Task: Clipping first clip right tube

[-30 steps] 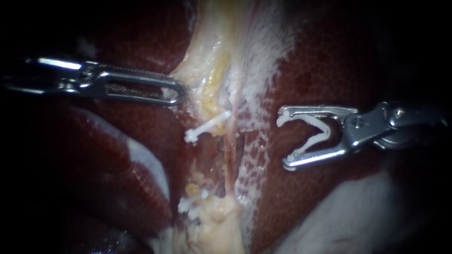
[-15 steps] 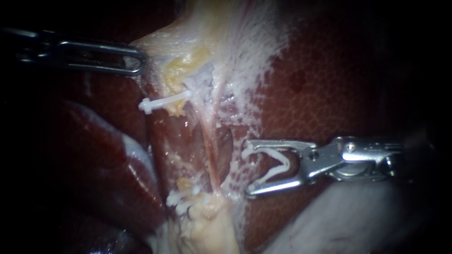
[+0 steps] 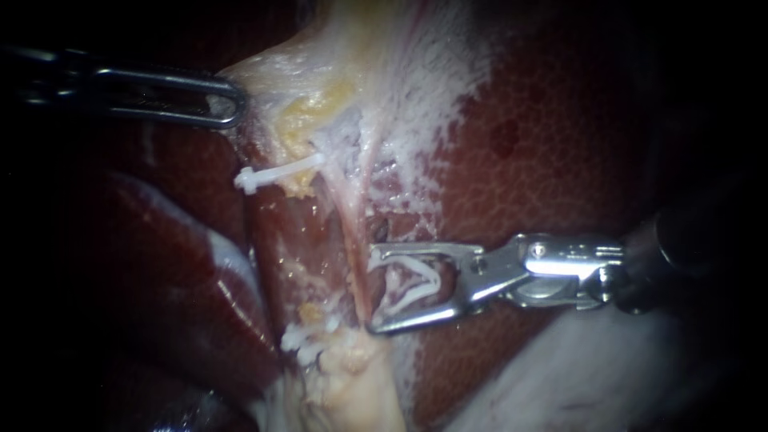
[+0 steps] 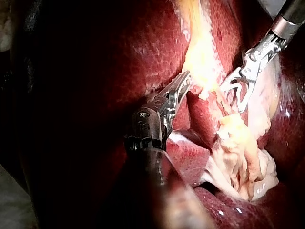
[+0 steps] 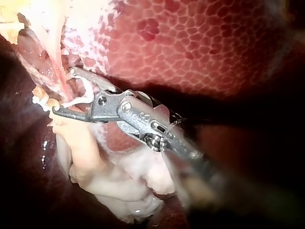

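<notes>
The right tube [image 3: 358,240] is a thin pink strand running down the dissected bed. My right instrument [image 3: 373,292] comes in from the right. Its jaws stand wide apart and hold an open white clip [image 3: 412,282], with their tips reaching the tube's right side. In the right wrist view the tube [image 5: 60,67] lies at the mouth of my right instrument [image 5: 63,90]. My left instrument [image 3: 228,100] is shut on the edge of the pale yellowish tissue [image 3: 272,76] at the upper left, holding it taut. In the left wrist view my left instrument [image 4: 185,81] grips that same tissue.
A closed white clip [image 3: 276,172] sits across the strand left of the right tube. More white clips [image 3: 308,340] cluster lower down beside a pale fatty lump [image 3: 360,384]. Dark red liver [image 3: 560,144] lies on both sides.
My right instrument has moved down and left with its clip until the jaw tips meet the tube. My left instrument drew the pale tissue up and left, then stayed still.
</notes>
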Tool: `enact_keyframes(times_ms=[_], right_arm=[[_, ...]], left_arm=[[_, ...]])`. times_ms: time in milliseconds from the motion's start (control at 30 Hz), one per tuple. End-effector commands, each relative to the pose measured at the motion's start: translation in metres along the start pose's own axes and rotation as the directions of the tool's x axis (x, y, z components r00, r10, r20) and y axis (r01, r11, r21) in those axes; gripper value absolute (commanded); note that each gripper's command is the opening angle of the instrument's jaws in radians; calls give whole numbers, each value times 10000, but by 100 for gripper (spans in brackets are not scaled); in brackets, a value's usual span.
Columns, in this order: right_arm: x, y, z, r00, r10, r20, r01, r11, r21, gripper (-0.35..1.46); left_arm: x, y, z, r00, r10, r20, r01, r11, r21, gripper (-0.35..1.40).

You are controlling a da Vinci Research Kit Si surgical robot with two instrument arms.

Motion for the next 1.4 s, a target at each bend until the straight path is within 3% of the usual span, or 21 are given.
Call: enact_keyframes(times_ms=[33, 267, 733, 933, 1067, 1133, 1300, 1400], right_arm=[[1, 0, 2, 10000, 29, 2, -29, 10000, 15, 60], [6, -4, 14, 9991, 399, 135, -405, 9981, 457, 60], [13, -40, 10, 9835, 1681, 663, -1776, 9670, 1828, 51], [22, -35, 5, 9817, 1774, 689, -1876, 9633, 1922, 45], [31, -28, -1, 9796, 1901, 648, -1990, 9621, 1866, 32], [33, -24, -3, 9771, 2045, 586, -2117, 9625, 1696, 18], [32, -13, -6, 9576, 2804, 656, -2874, 9450, 1564, -21], [30, -7, -8, 9488, 3081, 698, -3154, 9363, 1545, -35]], left_arm=[[0, 0, 0, 10000, -1, 0, 1, 10000, 1, -32], [0, 0, 0, 10000, -1, 0, 1, 10000, -1, -32], [0, 0, 0, 10000, 0, 0, 0, 10000, -1, -32], [0, 0, 0, 10000, 1, -1, -1, 10000, 1, -32], [0, 0, 0, 10000, 1, 0, -1, 10000, -1, -32], [0, 0, 0, 10000, 1, 0, -1, 10000, -1, -32], [0, 0, 0, 10000, 0, 1, 0, 10000, -3, -32], [0, 0, 0, 10000, 0, 1, 0, 10000, -3, -32]])
